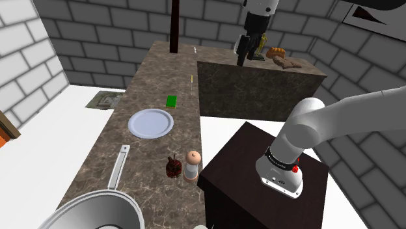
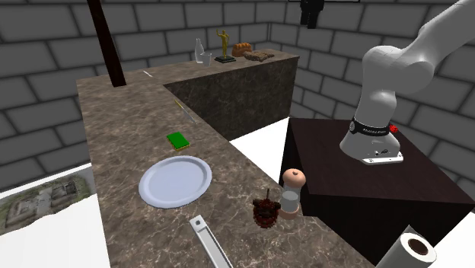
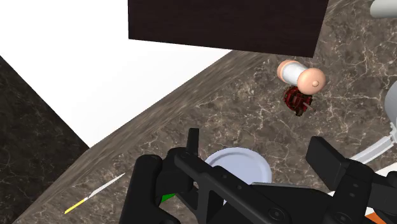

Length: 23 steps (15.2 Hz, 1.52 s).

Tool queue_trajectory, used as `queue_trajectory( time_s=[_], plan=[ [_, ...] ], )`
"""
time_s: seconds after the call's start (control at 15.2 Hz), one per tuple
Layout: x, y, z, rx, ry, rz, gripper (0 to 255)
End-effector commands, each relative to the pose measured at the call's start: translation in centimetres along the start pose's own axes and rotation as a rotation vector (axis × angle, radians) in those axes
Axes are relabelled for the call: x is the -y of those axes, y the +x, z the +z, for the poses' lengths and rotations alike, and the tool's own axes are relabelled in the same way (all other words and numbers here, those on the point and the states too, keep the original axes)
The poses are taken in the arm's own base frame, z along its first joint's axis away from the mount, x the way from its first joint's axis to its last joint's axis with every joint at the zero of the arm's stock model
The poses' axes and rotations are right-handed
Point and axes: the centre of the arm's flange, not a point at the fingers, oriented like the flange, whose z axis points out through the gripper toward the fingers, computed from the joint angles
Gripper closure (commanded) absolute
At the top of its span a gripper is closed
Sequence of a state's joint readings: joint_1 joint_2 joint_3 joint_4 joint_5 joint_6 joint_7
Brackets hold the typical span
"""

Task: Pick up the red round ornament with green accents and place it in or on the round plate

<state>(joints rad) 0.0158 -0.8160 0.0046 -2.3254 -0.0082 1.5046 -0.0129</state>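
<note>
The ornament is a small dark red ball with a stalk on top. It sits on the marbled counter beside a pepper grinder. The round white plate lies flat further along the counter, with nothing on it. My black gripper hangs high up, well above both. In the wrist view the gripper is open, its fingers well apart, nothing between them. Below it lie the plate and, beyond it, the ornament. The second exterior view has the ornament to the right of the plate.
A metal pan with a long handle sits at the counter's near end. A green block lies just past the plate, a thin yellow stick further on. A trophy, glass and bread stand on the far counter. The dark stand adjoins the counter.
</note>
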Motion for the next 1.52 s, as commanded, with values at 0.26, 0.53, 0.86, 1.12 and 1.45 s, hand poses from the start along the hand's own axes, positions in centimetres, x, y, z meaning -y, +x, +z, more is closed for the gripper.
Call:
queue_trajectory(
  time_s=[0.26,0.53,0.86,1.12,1.45],
  plan=[
    [3.0,1.3,4.2,0.004,-0.003,0.011,0],
    [5.9,2.6,8.4,0.008,-0.007,0.022,0],
    [9.6,4.3,13.7,0.013,-0.011,0.036,0],
    [12.5,5.7,18.0,0.017,-0.014,0.048,0],
    [16.0,7.4,23.4,0.021,-0.018,0.062,0]
  ],
)
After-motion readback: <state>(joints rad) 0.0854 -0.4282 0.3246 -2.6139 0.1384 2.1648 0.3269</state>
